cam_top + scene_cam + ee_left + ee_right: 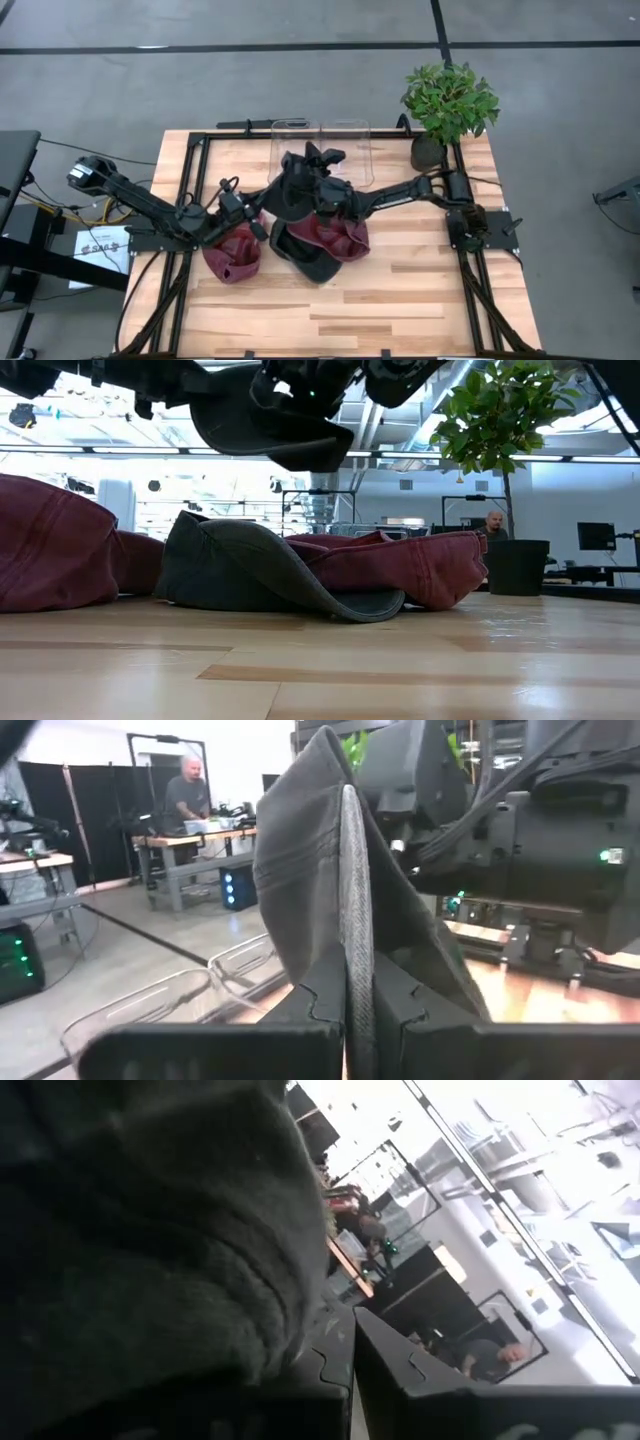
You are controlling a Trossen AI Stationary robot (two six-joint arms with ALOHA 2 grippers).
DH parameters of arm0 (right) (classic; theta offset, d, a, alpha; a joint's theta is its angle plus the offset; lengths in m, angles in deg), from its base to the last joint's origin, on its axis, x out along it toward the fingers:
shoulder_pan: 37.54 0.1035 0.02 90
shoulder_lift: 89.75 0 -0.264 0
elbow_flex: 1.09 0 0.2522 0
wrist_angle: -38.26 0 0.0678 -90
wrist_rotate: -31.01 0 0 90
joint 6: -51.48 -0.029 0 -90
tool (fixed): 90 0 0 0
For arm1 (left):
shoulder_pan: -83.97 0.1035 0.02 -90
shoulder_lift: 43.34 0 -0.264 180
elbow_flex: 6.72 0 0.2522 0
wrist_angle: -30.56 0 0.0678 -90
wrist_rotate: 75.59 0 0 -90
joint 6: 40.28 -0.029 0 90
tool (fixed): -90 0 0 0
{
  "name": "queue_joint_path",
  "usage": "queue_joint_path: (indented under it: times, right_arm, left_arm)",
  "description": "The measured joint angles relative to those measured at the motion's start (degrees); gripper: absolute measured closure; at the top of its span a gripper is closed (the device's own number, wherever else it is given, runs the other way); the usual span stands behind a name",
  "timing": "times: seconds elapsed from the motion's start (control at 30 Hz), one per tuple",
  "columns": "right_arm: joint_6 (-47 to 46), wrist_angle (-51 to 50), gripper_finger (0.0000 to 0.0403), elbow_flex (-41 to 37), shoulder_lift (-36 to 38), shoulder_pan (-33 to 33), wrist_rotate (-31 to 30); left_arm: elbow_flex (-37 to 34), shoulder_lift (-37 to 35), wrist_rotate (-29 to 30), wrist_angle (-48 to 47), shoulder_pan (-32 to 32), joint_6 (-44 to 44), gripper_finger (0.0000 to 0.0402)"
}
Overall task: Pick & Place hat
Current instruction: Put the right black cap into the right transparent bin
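A dark grey hat (296, 190) hangs in the air between both grippers, above the hats on the table; in the low view the hat (265, 415) is clear of the table. My left gripper (258, 212) is shut on the hat's left side. My right gripper (327, 195) is shut at the hat. Below lie a maroon hat (232, 256), another maroon hat (345, 238) and a second dark grey hat (306, 260), which rests on its brim (300, 595). My left gripper pinches a thin edge of the grey hat (356, 935) between its two fingers (320, 995), coming level from the table's left. The cloth rises past the fingers and the hat is lifted clear. My right gripper is shut at the hat's cloth (200, 1280) from the table's right side. The cloth covers most of the right wrist view, so which part, if any, is held cannot be told.
Two clear plastic bins (296, 140) (346, 138) stand at the table's far edge behind the lifted hat. A potted plant (450, 102) is at the far right corner. Bare wood (400, 300) lies along the near side. A person (187, 795) stands in the room beyond.
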Motion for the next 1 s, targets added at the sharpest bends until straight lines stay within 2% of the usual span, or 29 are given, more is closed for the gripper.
queue_joint_path:
  times: [0.43,0.57,0.77,1.0]
  right_arm:
    - [0.3,-3.6,0.0403,0.0,5.2,-2.9,-0.4]
    - [-1.1,-10.3,0.0403,0.0,5.2,-3.8,-0.9]
    - [-5.2,-17.1,0.0403,0.0,5.2,-5.6,-4.5]
    - [-6.7,-17.1,0.0403,-0.1,5.2,-3.2,-3.4]
  left_arm:
    - [0.1,0.0,1.5,-0.9,-4.2,2.1,0.0389]
    - [0.1,-0.1,1.8,-0.9,-5.0,2.1,0.0389]
    - [0.1,-0.1,8.2,-1.1,-6.0,0.0,0.0389]
    - [0.1,-0.1,8.7,-1.1,-4.6,-0.2,0.0389]
